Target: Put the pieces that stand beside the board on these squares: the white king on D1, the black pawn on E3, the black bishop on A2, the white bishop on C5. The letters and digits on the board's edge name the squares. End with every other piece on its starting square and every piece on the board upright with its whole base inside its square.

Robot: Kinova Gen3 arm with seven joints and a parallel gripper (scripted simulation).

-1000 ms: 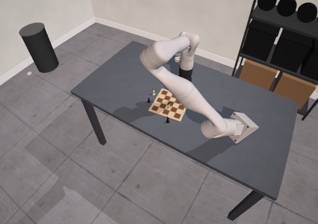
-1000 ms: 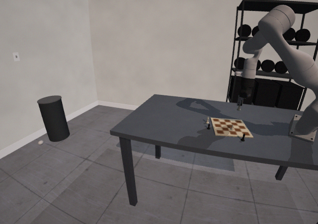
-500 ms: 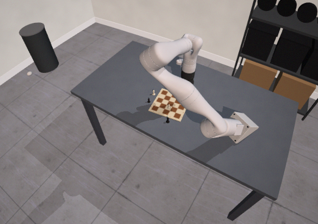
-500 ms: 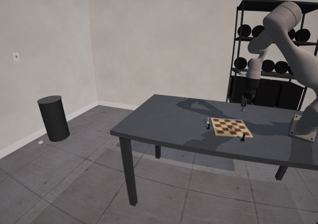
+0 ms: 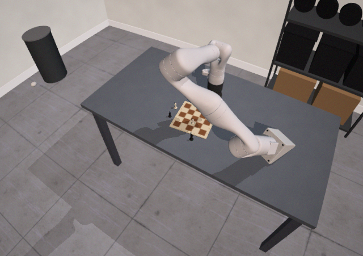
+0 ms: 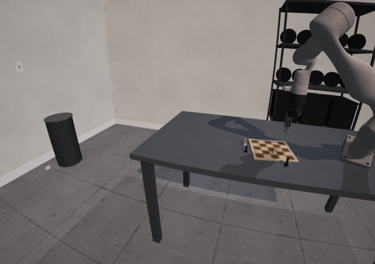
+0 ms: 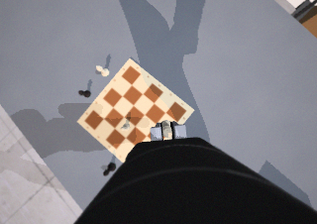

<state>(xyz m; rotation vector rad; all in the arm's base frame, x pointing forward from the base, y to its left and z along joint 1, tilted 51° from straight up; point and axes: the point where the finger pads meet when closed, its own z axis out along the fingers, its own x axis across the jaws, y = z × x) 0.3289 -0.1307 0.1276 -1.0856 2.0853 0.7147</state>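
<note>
The chessboard [image 5: 191, 119] lies on the dark table; it also shows in the exterior view [image 6: 272, 150] and the wrist view [image 7: 135, 105]. My gripper [image 6: 287, 125] hangs above the table just past the board's far edge, shut on a small white piece [image 6: 286, 130], seen between the fingers in the wrist view [image 7: 167, 131]. I cannot tell whether it is the king or the bishop. In the top view the arm hides the fingers. A white piece [image 5: 175, 105] and a black piece [image 5: 169, 114] stand beside the board's left edge. Another black piece [image 5: 191, 137] stands off its near edge. One pale piece [image 5: 192, 121] stands on the board.
The arm's base [image 5: 277, 145] is bolted to the table right of the board. A black shelf rack [image 5: 322, 42] with boxes and balls stands behind the table. A dark cylinder bin [image 5: 43, 54] stands on the floor at the left.
</note>
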